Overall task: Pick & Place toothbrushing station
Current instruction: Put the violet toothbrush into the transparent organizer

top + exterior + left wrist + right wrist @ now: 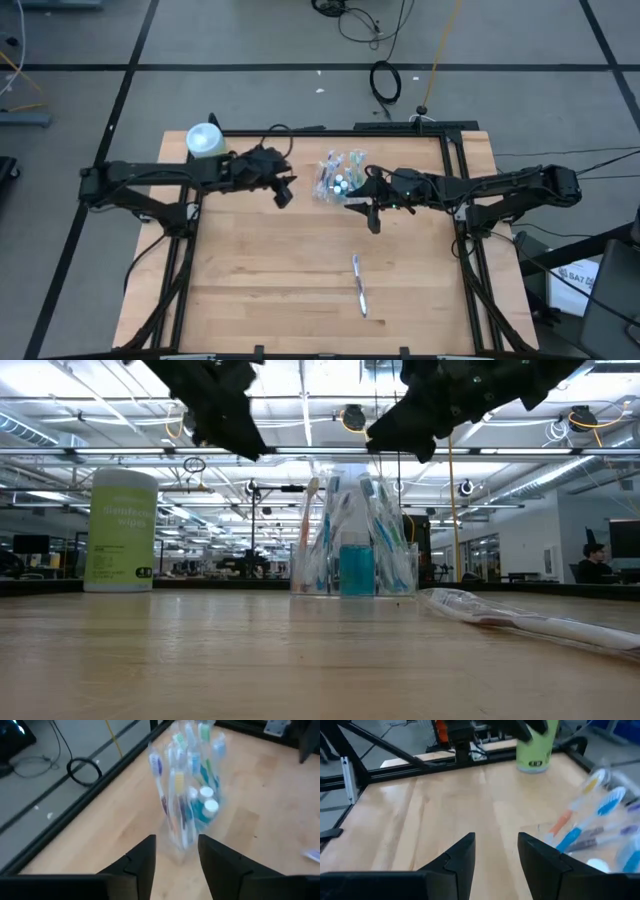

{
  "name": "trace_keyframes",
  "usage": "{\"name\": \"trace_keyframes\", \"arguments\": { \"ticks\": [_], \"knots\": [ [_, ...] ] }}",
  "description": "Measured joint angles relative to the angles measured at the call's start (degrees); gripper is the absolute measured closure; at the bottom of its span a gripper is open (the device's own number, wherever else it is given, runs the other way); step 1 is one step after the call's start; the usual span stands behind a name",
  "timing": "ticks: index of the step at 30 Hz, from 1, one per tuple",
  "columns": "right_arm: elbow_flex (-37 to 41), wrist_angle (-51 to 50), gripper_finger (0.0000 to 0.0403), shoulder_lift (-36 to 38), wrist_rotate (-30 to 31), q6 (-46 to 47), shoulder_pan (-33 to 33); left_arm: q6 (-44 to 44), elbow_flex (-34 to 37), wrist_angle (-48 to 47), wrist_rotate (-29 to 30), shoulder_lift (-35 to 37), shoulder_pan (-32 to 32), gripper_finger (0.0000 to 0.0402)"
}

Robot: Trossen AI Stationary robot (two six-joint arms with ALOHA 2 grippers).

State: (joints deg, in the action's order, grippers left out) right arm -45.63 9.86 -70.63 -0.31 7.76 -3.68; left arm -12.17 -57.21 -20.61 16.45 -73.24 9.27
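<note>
The toothbrushing station is a small clear cup (pixel 340 177) standing upright on the table's far middle, packed with blue, green and purple toothbrushes (pixel 187 785) and white-capped tubes (pixel 207 802). One wrapped toothbrush (pixel 359 285) lies flat on the wood nearer the front. My left gripper (pixel 283 190) hangs open above the table just left of the cup, pointing at it, with nothing between its fingers (pixel 177 840). My right gripper (pixel 372 212) hovers open at the cup's near right side. In its wrist view (pixel 496 837) the brushes (pixel 600 820) show off to one side.
A big light-green bottle (pixel 205 140) with a white cap stands at the far left corner, also seen in the low view (pixel 120 530). Black frame rails (pixel 455 190) run along the table's sides. Bare wood (pixel 270 290) spreads across the near half.
</note>
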Motion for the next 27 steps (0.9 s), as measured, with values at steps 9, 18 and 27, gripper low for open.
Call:
{"name": "trace_keyframes", "arguments": {
  "ticks": [9,18,27],
  "knots": [
    [4.0,16.8,0.0264,-1.5,-11.9,-0.9,2.3,-2.0,0.0,-9.5,0.1,8.2,-6.4,0.0274],
    [7.5,26.7,0.0264,-3.4,-14.5,10.9,10.6,-2.1,0.0,-16.7,0.1,7.7,-14.0,0.0279],
    [1.6,27.7,0.0264,-3.6,-4.6,15.7,24.0,0.5,0.1,-16.0,2.5,6.7,-15.3,0.0279]
  ]
}}
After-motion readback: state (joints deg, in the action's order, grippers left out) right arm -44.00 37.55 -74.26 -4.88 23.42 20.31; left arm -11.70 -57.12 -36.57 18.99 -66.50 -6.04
